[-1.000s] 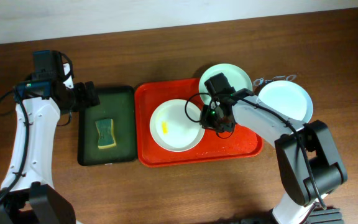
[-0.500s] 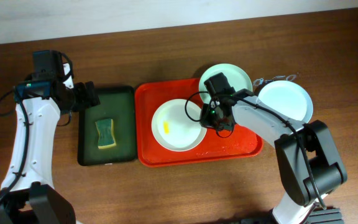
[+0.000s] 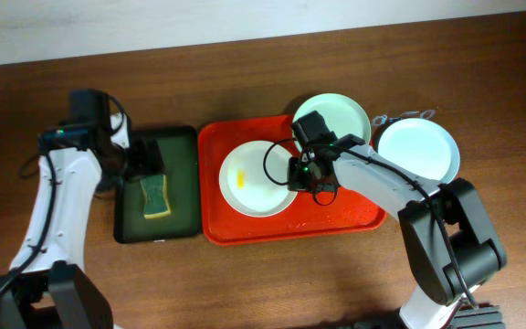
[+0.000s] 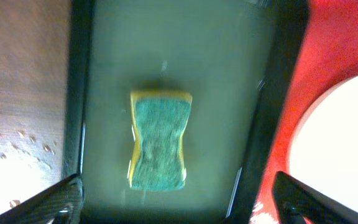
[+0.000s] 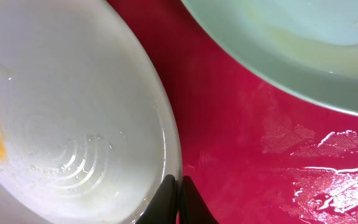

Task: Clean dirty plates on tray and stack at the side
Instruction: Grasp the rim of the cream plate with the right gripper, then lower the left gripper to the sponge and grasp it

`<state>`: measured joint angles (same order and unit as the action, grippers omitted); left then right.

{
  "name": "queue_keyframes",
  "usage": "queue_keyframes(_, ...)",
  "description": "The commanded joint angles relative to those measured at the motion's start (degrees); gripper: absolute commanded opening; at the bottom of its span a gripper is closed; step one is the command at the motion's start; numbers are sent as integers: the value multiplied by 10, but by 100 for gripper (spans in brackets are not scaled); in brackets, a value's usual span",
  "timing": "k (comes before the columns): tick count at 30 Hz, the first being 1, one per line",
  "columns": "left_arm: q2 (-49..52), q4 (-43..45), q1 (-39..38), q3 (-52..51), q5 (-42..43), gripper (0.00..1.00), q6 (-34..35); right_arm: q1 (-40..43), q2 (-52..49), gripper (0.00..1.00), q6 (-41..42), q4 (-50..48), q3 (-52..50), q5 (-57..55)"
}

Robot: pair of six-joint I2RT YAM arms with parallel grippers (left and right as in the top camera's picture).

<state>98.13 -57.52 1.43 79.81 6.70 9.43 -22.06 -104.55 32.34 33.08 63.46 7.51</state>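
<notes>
A: Even overhead light bathes the desk; shadows fall soft and short.
B: Wet glare streaks the red tray; the left wrist view is blurred throughout.

No text, label, brand, number or sign can be read in any view. The nearest thing to writing is a faint pale marking on the brown wooden bench, between the round mint plate and the round white plate. It is too small and blurred to make out.
</notes>
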Motion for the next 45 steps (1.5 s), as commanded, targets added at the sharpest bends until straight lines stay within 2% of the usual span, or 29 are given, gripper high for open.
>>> queue_keyframes(1,-6,16,-20,-52,-23,80,-18,-4,-4,4,-6,-2,-5,-7)
queue_keyframes(4,-6,56,-42,-94,-76,65,-18,-4,-4,4,-6,-1,-5,-7)
queue_keyframes(9,-6,137,-54,-155,-102,68,-35,-4,-4,4,-6,-1,-5,-7)
queue_keyframes(12,-6,171,-54,-184,-102,65,-35,-4,-4,4,-6,-1,-5,-7)
queue_keyframes(15,-6,209,-54,-214,-102,58,-35,-4,-4,4,-6,-2,-5,-7)
queue_keyframes(22,-6,270,-54,-255,-111,56,-35,-4,-4,4,-6,-2,-5,-7)
queue_keyframes(24,-6,272,-54,-255,-111,49,-35,-4,-4,4,-6,-4,-5,-7)
queue_keyframes(25,-6,274,-54,-255,-110,37,-35,-4,-4,4,-6,-4,-5,-7)
queue_keyframes(26,-6,277,-54,-256,-110,35,-35,-4,-4,4,-6,-4,-5,-7)
queue_keyframes(28,-6,284,-54,-256,-110,42,-35,-4,-4,4,-6,-4,-5,-7)
queue_keyframes(31,-6,296,-54,-256,-110,40,-35,-4,-4,4,-6,-4,-5,-7)
queue_keyframes(34,-6,295,-54,-256,-104,20,-35,-4,-4,4,-6,-4,-5,-7)
queue_keyframes(35,-6,296,-54,-256,-92,5,-35,-4,-4,4,-6,-4,-5,-7)
queue_keyframes(36,-6,297,-54,-256,-88,0,-35,-4,-4,4,-6,-4,-5,-7)
queue_keyframes(37,-8,301,-54,-255,-89,0,-35,-4,-4,5,-6,-4,-5,-7)
queue_keyframes(38,-12,301,-54,-254,-89,0,-35,-3,-4,12,-7,-9,-5,-7)
queue_keyframes(40,-31,288,-54,-239,-89,0,-35,-3,-4,17,-7,-22,-4,-7)
queue_keyframes(45,-71,203,-56,-140,-74,0,-35,-4,-4,17,-6,-24,-4,-7)
